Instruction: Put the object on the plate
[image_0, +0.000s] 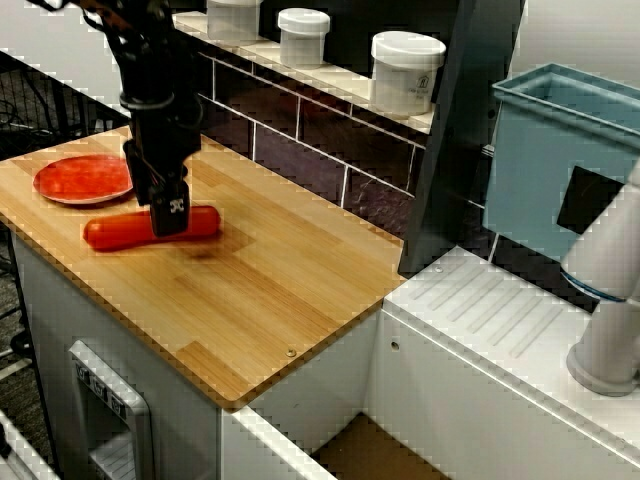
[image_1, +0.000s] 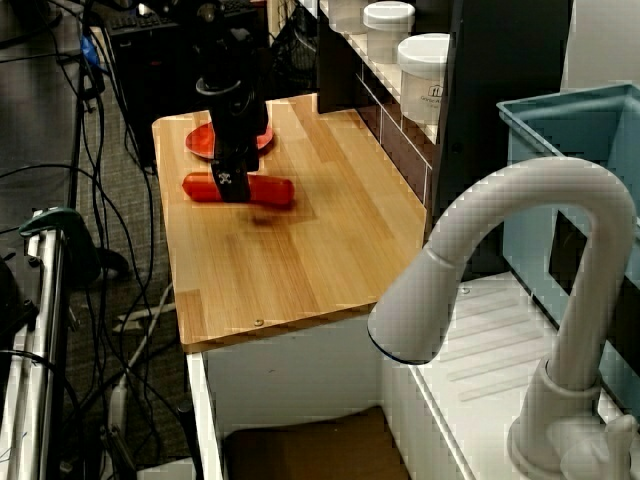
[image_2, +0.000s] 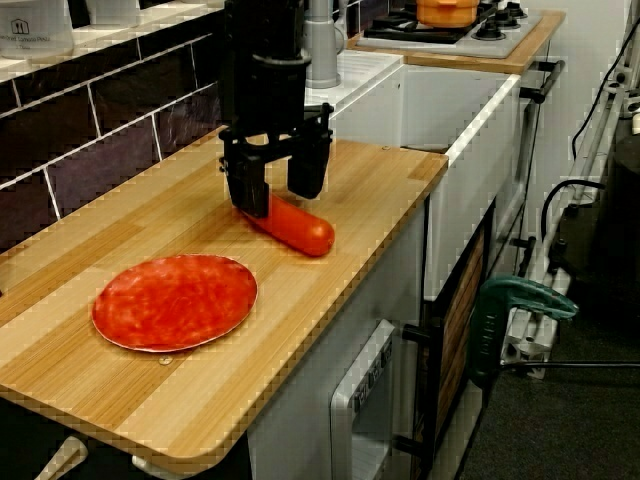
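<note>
On the bench the sausage lies flat, near the plate but apart from it. The end effector stands over the sausage's middle, a finger on either side. Behind the bench, three lidded jars sit in a row on a tiled ledge. The sink and faucet lie beyond the bench's far end from the plate.

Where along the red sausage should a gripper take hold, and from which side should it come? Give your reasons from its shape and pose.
Grip the sausage near its middle, coming straight down from above, fingers either side of its width. It lies flat on the wooden counter, so only the top and long sides are free, and a mid-length hold likely keeps it balanced. The gripper is already straddling it that way, beside the plate.
</note>
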